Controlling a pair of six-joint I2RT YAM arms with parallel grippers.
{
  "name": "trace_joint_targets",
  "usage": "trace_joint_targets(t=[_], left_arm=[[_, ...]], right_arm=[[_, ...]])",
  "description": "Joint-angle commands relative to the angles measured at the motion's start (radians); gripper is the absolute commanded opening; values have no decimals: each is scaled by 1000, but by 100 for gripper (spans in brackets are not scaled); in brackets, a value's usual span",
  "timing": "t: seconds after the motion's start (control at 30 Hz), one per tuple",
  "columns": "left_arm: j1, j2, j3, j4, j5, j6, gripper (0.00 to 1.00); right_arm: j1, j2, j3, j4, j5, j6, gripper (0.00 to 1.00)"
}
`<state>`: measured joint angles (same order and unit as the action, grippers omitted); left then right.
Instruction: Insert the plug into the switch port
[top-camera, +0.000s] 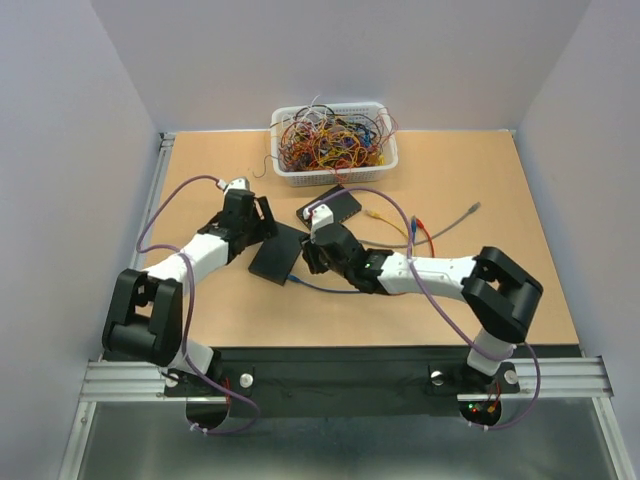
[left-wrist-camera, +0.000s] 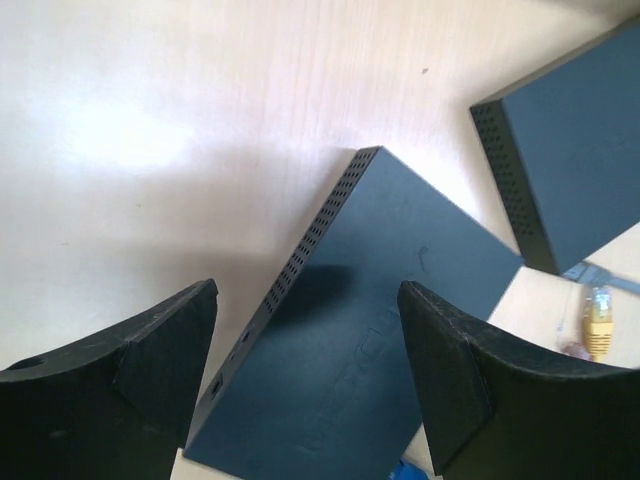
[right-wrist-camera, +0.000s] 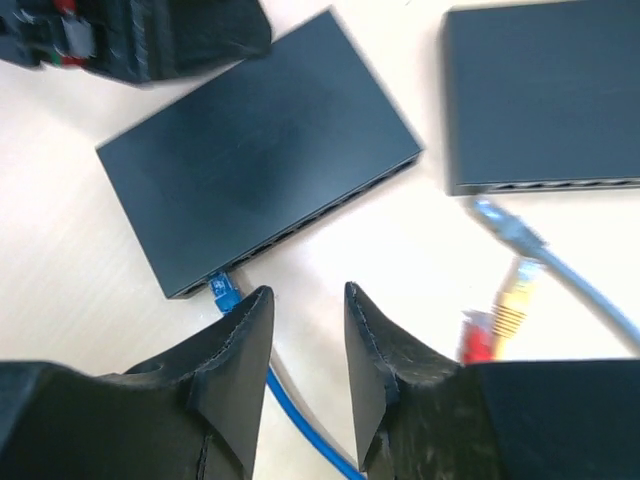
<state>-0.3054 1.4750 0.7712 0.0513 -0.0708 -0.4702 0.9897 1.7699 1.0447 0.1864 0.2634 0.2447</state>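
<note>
A flat black switch (right-wrist-camera: 255, 150) lies on the wooden table, and its switch port row (right-wrist-camera: 310, 222) runs along the edge facing my right gripper. The blue plug (right-wrist-camera: 222, 290) sits in the end port of that row, and its blue cable (right-wrist-camera: 300, 420) trails back under my right gripper's left finger. My right gripper (right-wrist-camera: 307, 292) is open just in front of the port edge, with the blue cable in view between its fingers. My left gripper (left-wrist-camera: 308, 290) is open wide and hovers over the left edge of the same switch (left-wrist-camera: 370, 330). In the top view the switch (top-camera: 278, 255) lies between the two grippers.
A second black switch (top-camera: 330, 207) lies just behind the first. Loose grey (right-wrist-camera: 510, 230), yellow (right-wrist-camera: 512, 305) and red (right-wrist-camera: 478, 330) plugs lie to the right. A white basket (top-camera: 385, 165) of tangled wires stands at the back of the table.
</note>
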Motion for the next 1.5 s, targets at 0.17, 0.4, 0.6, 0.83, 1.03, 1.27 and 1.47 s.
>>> trace_joint_targets(t=[0.17,0.4,0.6,0.83,1.03,1.27,1.47], left_arm=[[5,-179,227,-315,-29,77,89],[6,-297,333,-372,-12,227,92],[5,-360,254,-274,-101,271,92],[6,-415,165,-229,-144,280,91],[6,-404,163,-237,-139,277,91],[6,-404,160,-243,-147,275,90],[6,-400,158,-243,-147,277,90]], right_arm=[[-17,-174,-106,-90,146,-13,43],[-115,-194,-138,-100,108,11,42],[-157,-136,-83,-117,93,-1,42],[-163,-64,-61,-128,63,-5,38],[-163,-27,-67,-128,31,-7,36],[-163,-36,-87,-130,22,-10,36],[-163,-46,-104,-128,-1,7,34]])
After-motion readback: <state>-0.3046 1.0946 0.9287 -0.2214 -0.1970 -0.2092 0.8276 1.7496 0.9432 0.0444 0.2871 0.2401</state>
